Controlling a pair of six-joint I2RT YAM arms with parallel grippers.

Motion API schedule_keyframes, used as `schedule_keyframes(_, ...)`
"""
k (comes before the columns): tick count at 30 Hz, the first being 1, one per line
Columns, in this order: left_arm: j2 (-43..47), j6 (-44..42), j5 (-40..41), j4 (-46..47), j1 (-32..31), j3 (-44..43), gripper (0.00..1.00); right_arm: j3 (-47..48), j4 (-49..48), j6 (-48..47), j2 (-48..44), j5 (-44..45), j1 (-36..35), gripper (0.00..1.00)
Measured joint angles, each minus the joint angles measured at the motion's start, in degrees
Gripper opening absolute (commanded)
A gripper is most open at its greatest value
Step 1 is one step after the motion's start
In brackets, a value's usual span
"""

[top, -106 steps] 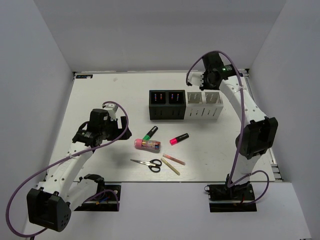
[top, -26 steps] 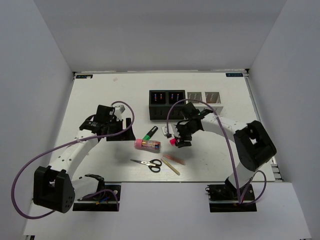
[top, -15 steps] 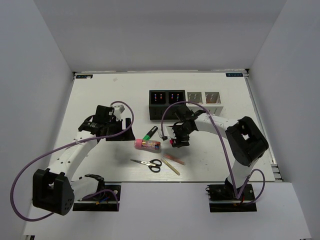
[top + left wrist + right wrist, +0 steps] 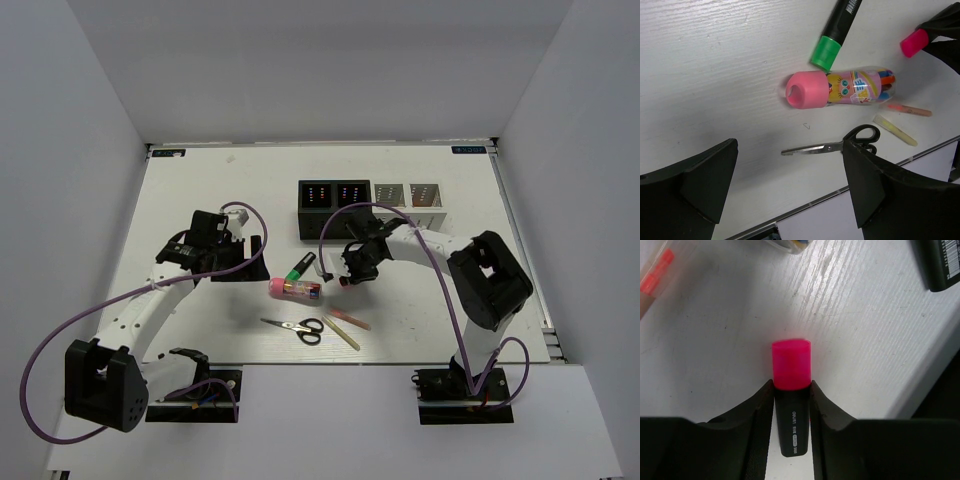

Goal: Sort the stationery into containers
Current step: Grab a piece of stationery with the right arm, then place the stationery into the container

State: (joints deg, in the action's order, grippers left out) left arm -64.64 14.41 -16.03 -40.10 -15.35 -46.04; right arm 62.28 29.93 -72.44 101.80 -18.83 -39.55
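Observation:
My right gripper [image 4: 352, 274] is shut on the black marker with the pink cap [image 4: 790, 364], low over the table; both fingers press the barrel just behind the cap. The green-capped marker [image 4: 300, 266] lies just to its left, touching the pink tube [image 4: 295, 289]. Black-handled scissors [image 4: 297, 326] and the pink stick [image 4: 347, 319] and tan stick [image 4: 341, 333] lie nearer the front. My left gripper [image 4: 790, 185] hangs open above the table left of the tube [image 4: 840, 89], holding nothing. The containers, two black [image 4: 335, 210] and two white [image 4: 410, 208], stand in a row behind.
The table's front edge [image 4: 840, 197] runs close under the scissors [image 4: 830, 145]. The right arm's purple cable [image 4: 335, 225] loops in front of the black bins. White walls enclose the table on three sides.
The right gripper's jaws have closed on the pink-capped marker, and the wrist has moved far left, forward and down to the table. The left arm has stayed still.

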Motion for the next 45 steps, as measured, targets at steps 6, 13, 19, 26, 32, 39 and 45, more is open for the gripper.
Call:
schedule_keyframes(6, 0.0, 0.0, 0.2, 0.0, 0.0, 0.0, 0.97, 0.2, 0.1, 0.9, 0.1, 0.0, 0.0, 0.13)
schedule_keyframes(13, 0.3, 0.0, 0.5, 0.0, 0.0, 0.0, 0.97, 1.1, 3.1, 13.2, -2.2, -4.1, 0.3, 0.12)
schedule_keyframes(19, 0.5, 0.0, 0.6, 0.0, 0.0, 0.0, 0.97, 2.5, -0.1, 27.8, -14.0, -2.7, 0.4, 0.0)
schedule_keyframes(26, 0.5, 0.0, 0.6, 0.0, 0.0, 0.0, 0.97, 2.7, -10.4, 40.3, -21.8, 13.8, 3.2, 0.0)
schedule_keyframes(32, 0.5, 0.0, 0.6, 0.0, 0.0, 0.0, 0.97, 2.4, -19.7, 47.6, -21.8, 31.5, 8.7, 0.0)
schedule_keyframes(39, 0.5, 0.0, 0.6, 0.0, 0.0, 0.0, 0.97, 2.4, -27.2, 54.9, -21.8, 39.5, 16.0, 0.0)
schedule_keyframes(45, 0.5, 0.0, 0.6, -0.1, 0.0, 0.0, 0.97, 0.5, -36.0, 60.7, -20.0, 38.5, 20.6, 0.0)
